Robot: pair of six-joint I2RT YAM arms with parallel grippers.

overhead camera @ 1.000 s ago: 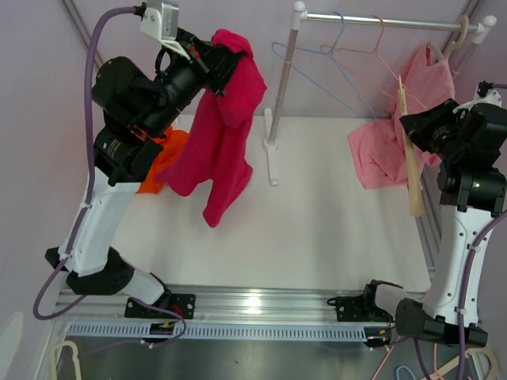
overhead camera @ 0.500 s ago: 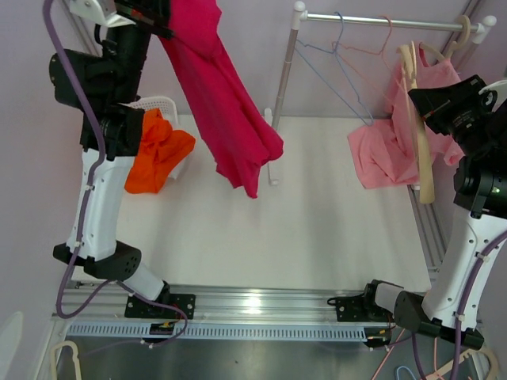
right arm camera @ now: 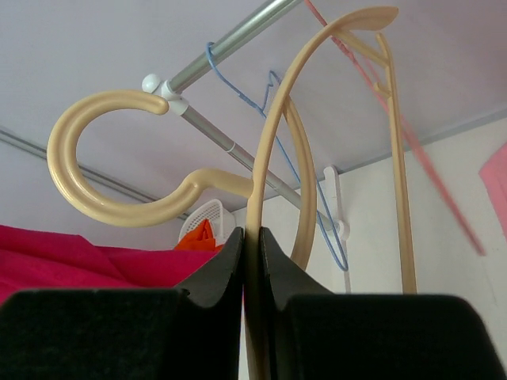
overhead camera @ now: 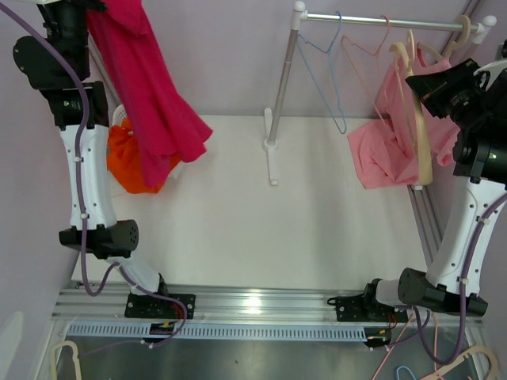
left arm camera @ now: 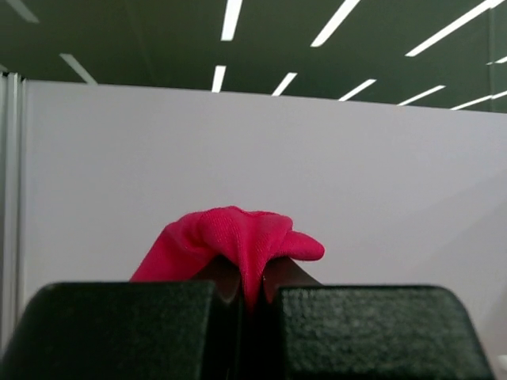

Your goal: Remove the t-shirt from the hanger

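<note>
The magenta t-shirt (overhead camera: pixel 150 95) hangs free at the far left, off any hanger, with its lower hem over the basket. My left gripper (left arm camera: pixel 252 273) is shut on a fold of this t-shirt (left arm camera: pixel 230 233) and is raised to the top edge of the top view. My right gripper (overhead camera: pixel 420 79) is shut on the bare cream plastic hanger (overhead camera: pixel 417 127), held upright just below the rail at the right. In the right wrist view the hanger (right arm camera: pixel 273 158) runs up between my shut fingers (right arm camera: pixel 252 237), its hook curling left.
A clothes rack with a metal rail (overhead camera: pixel 388 21) and a white post (overhead camera: pixel 277 103) stands at the back. A blue wire hanger (overhead camera: pixel 325 55) and a pink one (overhead camera: pixel 372 47) hang on it, with a pink garment (overhead camera: pixel 388 150). A white basket holds orange cloth (overhead camera: pixel 131 158).
My left arm has swung up and to the left, carrying the magenta t-shirt from mid-table to over the basket. My right gripper has lifted the cream hanger up toward the rail.
</note>
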